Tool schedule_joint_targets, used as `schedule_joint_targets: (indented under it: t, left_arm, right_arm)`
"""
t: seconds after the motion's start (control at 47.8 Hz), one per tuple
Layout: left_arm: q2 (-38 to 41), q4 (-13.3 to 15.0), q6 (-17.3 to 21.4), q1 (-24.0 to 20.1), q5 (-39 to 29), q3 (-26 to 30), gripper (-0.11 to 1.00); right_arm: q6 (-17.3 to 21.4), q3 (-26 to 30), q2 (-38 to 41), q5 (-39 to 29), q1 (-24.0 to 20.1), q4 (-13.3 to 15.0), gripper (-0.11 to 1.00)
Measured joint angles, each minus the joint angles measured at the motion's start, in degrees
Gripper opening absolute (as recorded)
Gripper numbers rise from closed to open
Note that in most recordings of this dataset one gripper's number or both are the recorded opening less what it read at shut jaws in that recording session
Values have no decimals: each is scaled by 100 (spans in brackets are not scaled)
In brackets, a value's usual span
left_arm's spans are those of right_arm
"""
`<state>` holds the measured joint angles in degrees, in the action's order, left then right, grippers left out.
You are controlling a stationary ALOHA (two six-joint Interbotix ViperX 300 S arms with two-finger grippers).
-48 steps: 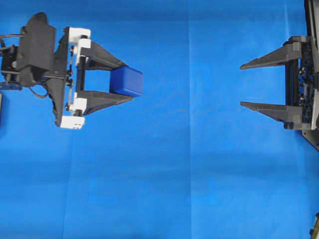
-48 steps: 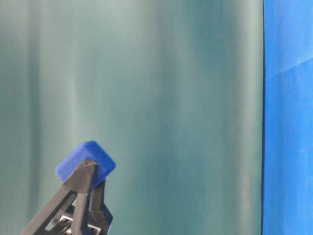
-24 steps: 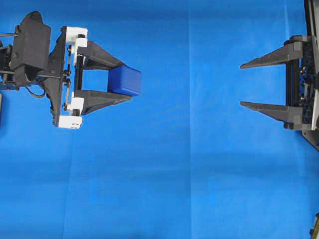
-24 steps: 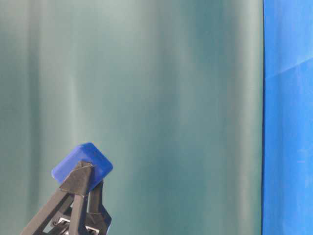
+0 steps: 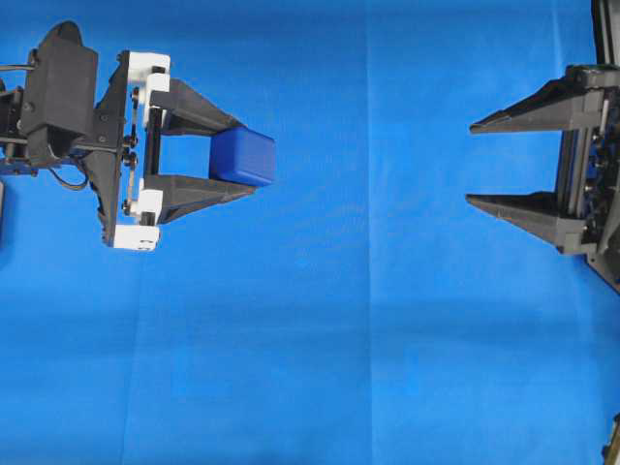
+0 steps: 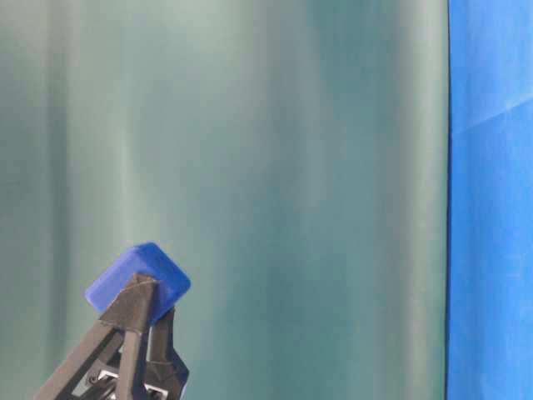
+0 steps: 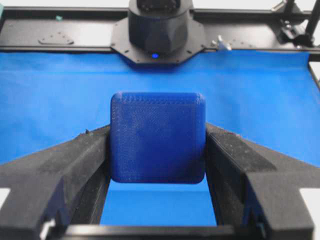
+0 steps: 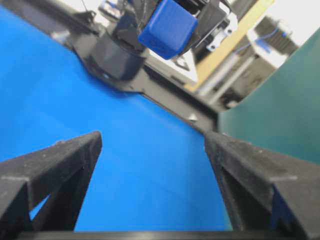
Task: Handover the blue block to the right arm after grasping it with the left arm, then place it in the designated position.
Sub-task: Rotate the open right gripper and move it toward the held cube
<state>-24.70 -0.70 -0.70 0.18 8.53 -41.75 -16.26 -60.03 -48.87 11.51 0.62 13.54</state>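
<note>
So we're at the handover stage. The left arm's black gripper with white mounting blocks (image 5: 247, 158) has the small dark blue cube with rounded edges (image 5: 243, 157) pinched between its fingertips, held up in the air over the bright blue cloth (image 5: 320, 349). The table-level view shows the blue block perched at the finger ends against the teal backdrop (image 6: 291, 167), tilted a bit. From the left wrist camera the block sits squarely between both fingers, touching each side, so that grip looks solid.

The right arm's black gripper (image 5: 472, 162) is over at the right edge, jaws spread wide with nothing between them, pointing toward the block but well apart from it. Its own wrist view has the block up ahead, off-centre.

Next move, I'd guess: the right gripper closes the gap, lines up its fingers on the block's free faces and clamps before the left lets go.
</note>
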Motion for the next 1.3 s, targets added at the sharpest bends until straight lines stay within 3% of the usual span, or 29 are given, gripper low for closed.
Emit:
schedule_joint_targets:
  t: [0.481,0.816,1.297]
  left_arm:
    - [0,9,0,0,26,0,49]
    - [0,9,-9,0,26,0,49]
    - [0,9,-9,0,26,0,49]
  right_arm:
    - [-1898,79,0,-176,-9,1354,95]
    - [-1995,193,35,-334,-9,1538,94]
    - [-1995,281,237,-325,0,1547,94]
